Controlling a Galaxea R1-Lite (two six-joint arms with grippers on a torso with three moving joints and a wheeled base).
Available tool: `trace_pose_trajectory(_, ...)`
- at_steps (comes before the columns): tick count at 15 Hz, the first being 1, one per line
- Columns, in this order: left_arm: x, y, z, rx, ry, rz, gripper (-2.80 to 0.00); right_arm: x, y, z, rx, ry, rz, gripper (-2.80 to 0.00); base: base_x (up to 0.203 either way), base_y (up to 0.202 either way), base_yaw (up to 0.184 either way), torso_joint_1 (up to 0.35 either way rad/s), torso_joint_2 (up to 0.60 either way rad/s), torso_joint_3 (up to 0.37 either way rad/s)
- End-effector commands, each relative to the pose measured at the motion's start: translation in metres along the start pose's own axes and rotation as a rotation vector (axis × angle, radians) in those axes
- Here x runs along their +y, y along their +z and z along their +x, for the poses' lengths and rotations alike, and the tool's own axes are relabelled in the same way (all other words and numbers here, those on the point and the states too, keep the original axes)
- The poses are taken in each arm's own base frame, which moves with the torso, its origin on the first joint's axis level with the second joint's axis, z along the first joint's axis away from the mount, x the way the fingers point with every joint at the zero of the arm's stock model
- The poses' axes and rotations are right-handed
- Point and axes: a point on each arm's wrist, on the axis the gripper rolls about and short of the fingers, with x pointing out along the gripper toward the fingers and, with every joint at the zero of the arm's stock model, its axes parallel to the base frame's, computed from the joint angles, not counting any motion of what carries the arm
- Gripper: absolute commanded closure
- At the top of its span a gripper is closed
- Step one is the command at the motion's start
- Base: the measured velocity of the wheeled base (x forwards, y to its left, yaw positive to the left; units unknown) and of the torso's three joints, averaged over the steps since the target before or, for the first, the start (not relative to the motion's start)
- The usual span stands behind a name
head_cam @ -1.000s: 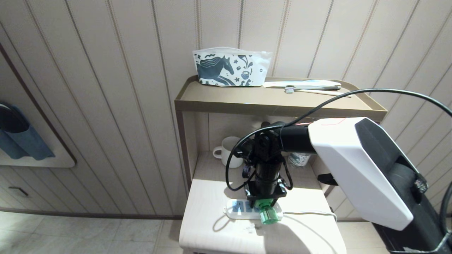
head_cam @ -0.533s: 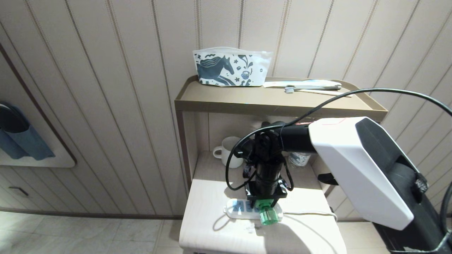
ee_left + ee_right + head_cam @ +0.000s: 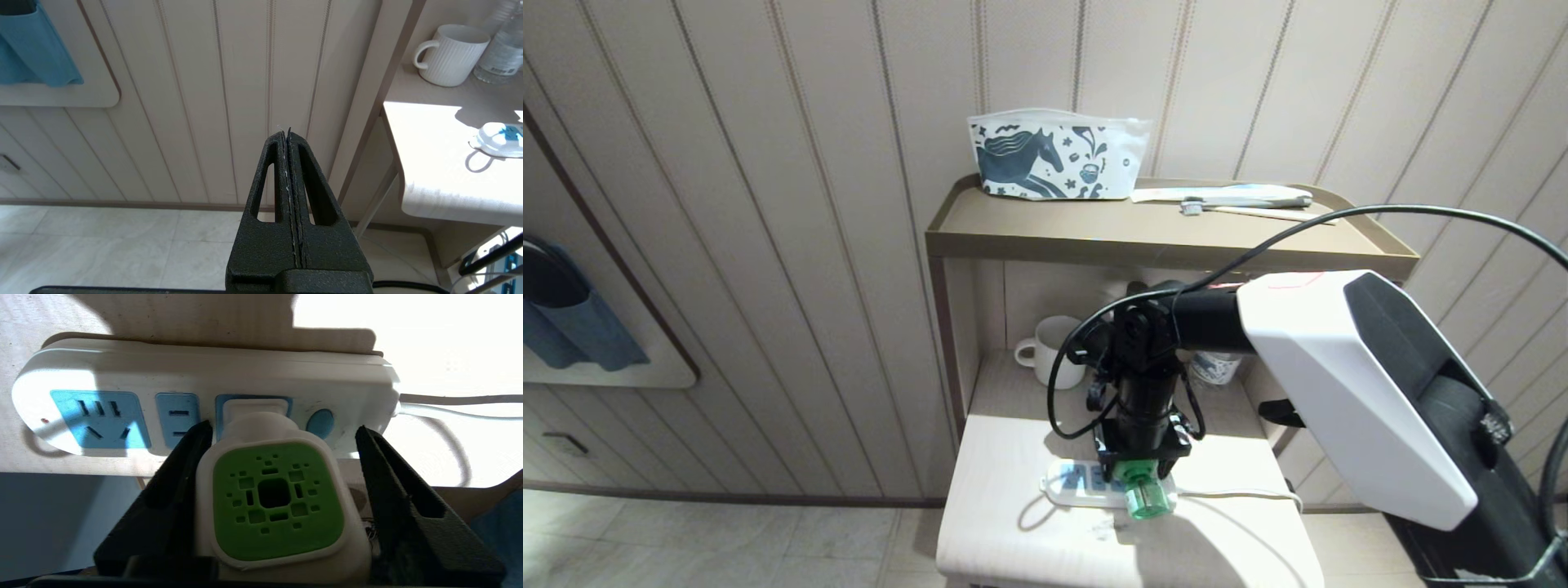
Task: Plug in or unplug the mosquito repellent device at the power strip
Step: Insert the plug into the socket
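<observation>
The power strip [image 3: 1094,483] lies flat on the pale bench [image 3: 1005,523], its thin white cord [image 3: 1241,492] trailing off from the end with the small pale-blue button [image 3: 320,423]. The mosquito repellent device [image 3: 1141,488] is seated in the strip's socket panel next to that button, its white head with the bright green top [image 3: 274,500] facing outward from the strip. The right gripper [image 3: 1139,457] hangs over the strip with its jaws straddling the device: one finger [image 3: 171,490] lies against the white head on the side toward the strip's other sockets, while the other finger [image 3: 400,498] stands clear of the head on the button side, so the jaws are parted and not clamped on it. The two remaining socket panels sit bare beyond the device. Behind the strip, further back on the bench under the shelf [image 3: 1160,229], stands a white ribbed mug [image 3: 1054,349]. The left gripper [image 3: 288,141] hangs well away from the strip, off the bench's edge above the tiled floor [image 3: 122,253], its jaws pressed together on nothing.
</observation>
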Motion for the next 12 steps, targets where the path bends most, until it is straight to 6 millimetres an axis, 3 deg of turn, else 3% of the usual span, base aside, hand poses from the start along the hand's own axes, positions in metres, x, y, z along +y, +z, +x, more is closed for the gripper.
trace_pose_trajectory(1,0.0,0.0,0.0,0.001,0.001,0.0,0.0,0.0,-0.001,0.001,0.007,0.0,0.003,-2.8,0.0,0.0,0.0,0.0,0.0,0.0)
trace_pose_trajectory(12,0.0,0.0,0.0,0.001,0.0,0.0,0.0,0.0,-0.003,-0.02,-0.042,0.034,0.006,-2.8,0.0,0.0,0.0,0.0,0.0,0.0)
